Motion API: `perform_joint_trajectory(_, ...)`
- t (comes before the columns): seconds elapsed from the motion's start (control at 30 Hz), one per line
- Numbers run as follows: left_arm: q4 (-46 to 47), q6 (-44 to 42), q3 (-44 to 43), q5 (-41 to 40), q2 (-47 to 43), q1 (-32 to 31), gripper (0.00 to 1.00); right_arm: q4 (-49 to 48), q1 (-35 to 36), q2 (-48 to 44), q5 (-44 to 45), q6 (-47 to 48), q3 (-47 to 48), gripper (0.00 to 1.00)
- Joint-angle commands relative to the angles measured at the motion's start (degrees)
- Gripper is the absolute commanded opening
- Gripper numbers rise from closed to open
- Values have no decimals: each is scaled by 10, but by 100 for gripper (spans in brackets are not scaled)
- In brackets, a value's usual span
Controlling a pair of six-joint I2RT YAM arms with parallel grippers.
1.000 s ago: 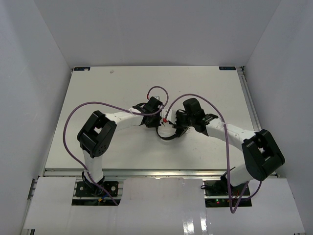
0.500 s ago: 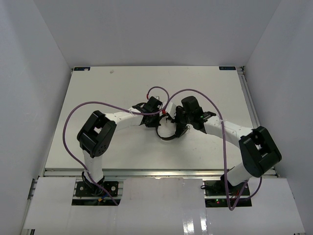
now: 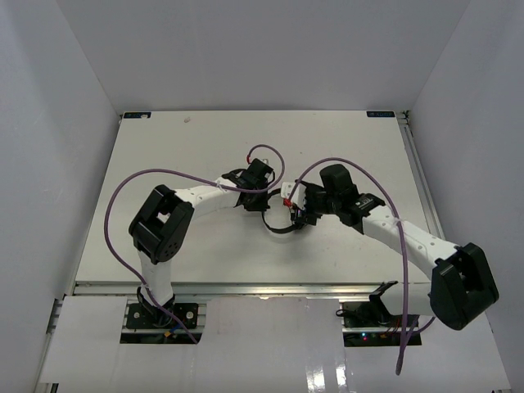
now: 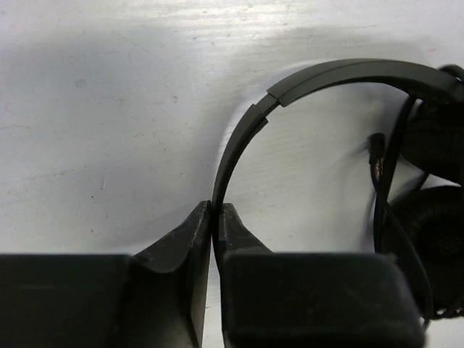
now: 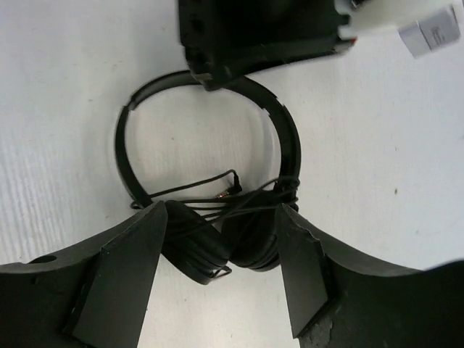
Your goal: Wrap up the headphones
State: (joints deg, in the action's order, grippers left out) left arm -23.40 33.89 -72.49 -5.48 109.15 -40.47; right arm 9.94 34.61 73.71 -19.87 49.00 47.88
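The black headphones (image 3: 282, 223) lie on the white table between my two grippers. In the left wrist view my left gripper (image 4: 215, 214) is shut on the thin headband (image 4: 319, 75), which rises straight out from between the fingertips. The earcups (image 4: 432, 232) sit at the right edge of that view. My right gripper (image 5: 221, 217) is open, its fingers (image 5: 293, 254) standing on either side of the two folded-together earcups (image 5: 217, 246). The thin cord (image 5: 243, 203) runs in several turns across the cups, its plug (image 5: 230, 191) lying loose inside the headband loop.
Purple robot cables (image 3: 164, 173) arch over both arms. The left gripper's body (image 5: 254, 29) fills the top of the right wrist view, close to the headband. Walls enclose the table (image 3: 188, 147) on three sides.
My right gripper has opened and drawn back to the right from the earcups, its elbow swinging out toward the lower right. The left arm has hardly moved.
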Motion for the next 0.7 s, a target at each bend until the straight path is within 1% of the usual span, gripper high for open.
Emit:
perform_joint_trajectory(0.0, -5, -6, -37, 10, -57, -2, 36, 77, 0, -51, -77, 97, -19, 68)
perform_joint_trajectory(0.03, -7, -8, -40, 11, -63, -2, 41, 86, 0, -63, -79, 107, -26, 69)
perform_joint_trajectory(0.13, -12, -23, -49, 10, -84, -1, 66, 99, 0, -104, -79, 113, -47, 70)
perform_joint_trajectory(0.2, -20, -36, -55, 8, -99, -1, 75, 96, -3, -132, -64, 93, -59, 71)
perform_joint_trajectory(0.23, -23, -41, -57, 7, -105, -1, 77, 94, -6, -141, -56, 81, -60, 72)
perform_joint_trajectory(0.3, -31, -50, -56, 6, -128, -1, 79, 92, -31, -153, -39, 23, -54, 76)
perform_joint_trajectory(0.4, -31, -70, -39, 15, -169, 1, 82, 86, -80, -175, -34, -57, -32, 94)
perform_joint_trajectory(0.43, -21, -83, -16, 27, -204, 1, 82, 83, -109, -180, -32, -104, -25, 94)
perform_joint_trajectory(0.47, -4, -99, 12, 47, -245, 0, 83, 80, -143, -185, -30, -155, -19, 92)
perform_joint_trajectory(0.5, 25, -126, 31, 93, -270, 1, 83, 77, -168, -193, -34, -175, -15, 90)
perform_joint_trajectory(0.57, 69, -154, 110, 151, -368, 2, 87, 71, -193, -209, -33, -249, -16, 90)
perform_joint_trajectory(0.63, 124, -167, 171, 199, -450, 2, 92, 44, -204, -225, 15, -315, -34, 90)
perform_joint_trajectory(0.67, 137, -168, 199, 207, -490, 3, 93, 28, -205, -235, 42, -350, -41, 90)
